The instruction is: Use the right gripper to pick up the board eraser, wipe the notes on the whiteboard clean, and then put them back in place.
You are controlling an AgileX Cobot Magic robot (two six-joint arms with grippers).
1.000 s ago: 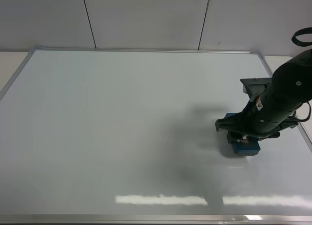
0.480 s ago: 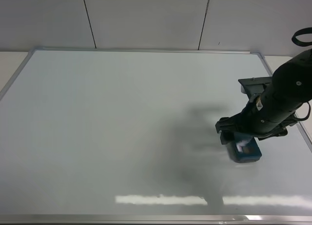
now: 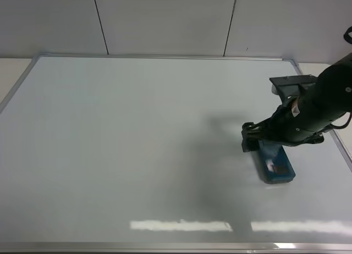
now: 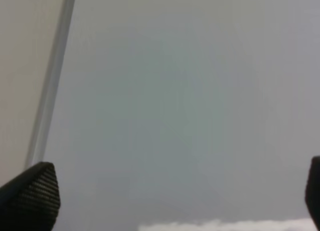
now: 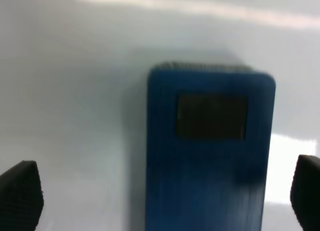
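The teal-blue board eraser [image 3: 273,165] lies flat on the whiteboard [image 3: 137,144] near its right edge, with nothing gripping it. My right gripper [image 3: 254,141] hovers just beyond the eraser's far end and is open. In the right wrist view the eraser [image 5: 210,151] lies between my widely spread fingertips [image 5: 20,196], with a dark grey patch on its top. I see no red notes on the board. My left gripper [image 4: 172,201] is open over bare whiteboard [image 4: 175,91] beside the frame; it does not show in the exterior view.
The silver-grey frame [image 3: 165,56] runs around the board and also shows in the left wrist view [image 4: 50,91]. A pale panelled wall [image 3: 165,20] stands behind. A ceiling-light glare [image 3: 181,225] lies near the board's front edge.
My right gripper has let go of the eraser but is still close to it. The eraser now lies partly uncovered on the board.
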